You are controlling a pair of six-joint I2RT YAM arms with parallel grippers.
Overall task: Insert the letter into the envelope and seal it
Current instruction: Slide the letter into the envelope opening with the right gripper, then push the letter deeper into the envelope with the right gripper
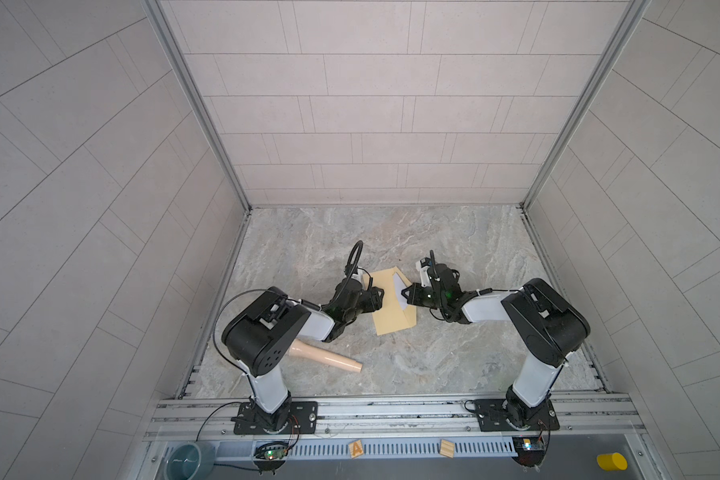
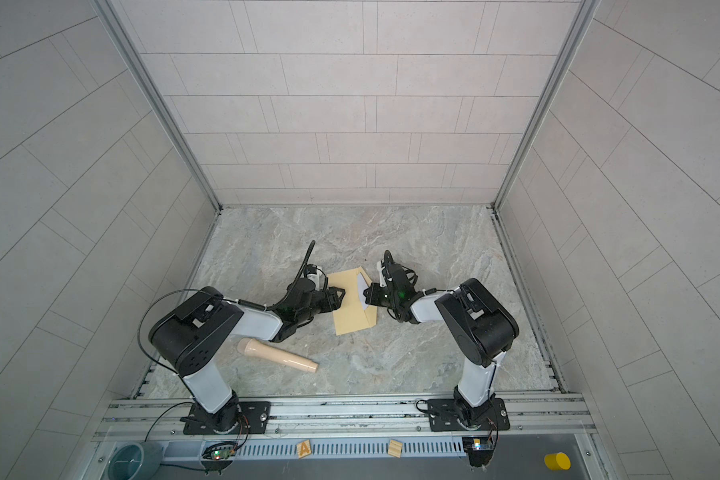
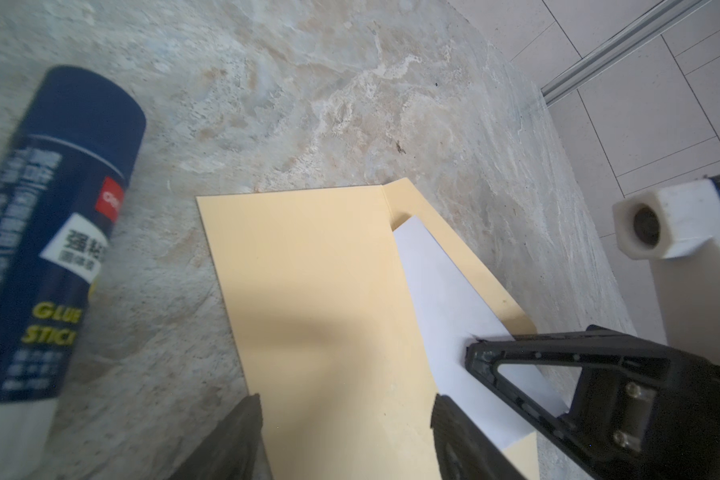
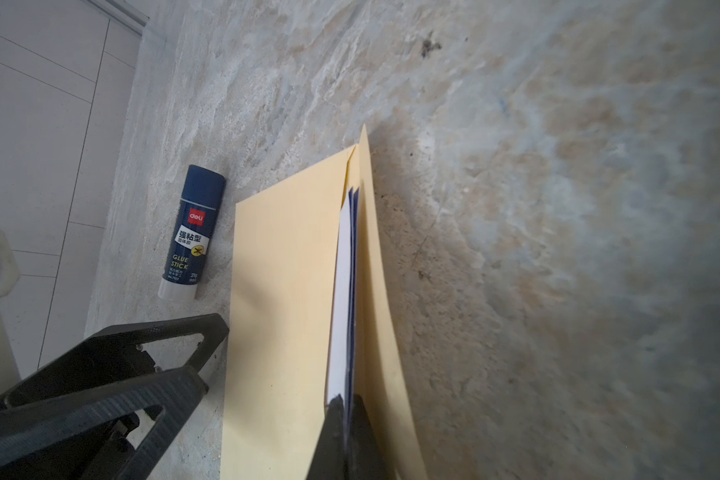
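The tan envelope (image 1: 391, 320) lies flat near the middle of the marble table (image 1: 453, 365), with its mouth and raised flap toward 3 o'clock. The folded letter (image 1: 399, 289) sits partly inside, and a white strip of it shows at the mouth. The right gripper (image 4: 345, 401), at the envelope's 3 o'clock, is pinched tight on the letter's outer edge. The left gripper (image 3: 347, 401), at 9 o'clock, has its jaws spread wide over the envelope's closed side and grips nothing; I cannot tell whether it touches the paper. A glue stick (image 4: 192, 232) lies just beside that closed edge. A beige tapered stick (image 1: 327, 357) lies at 7 o'clock, well apart.
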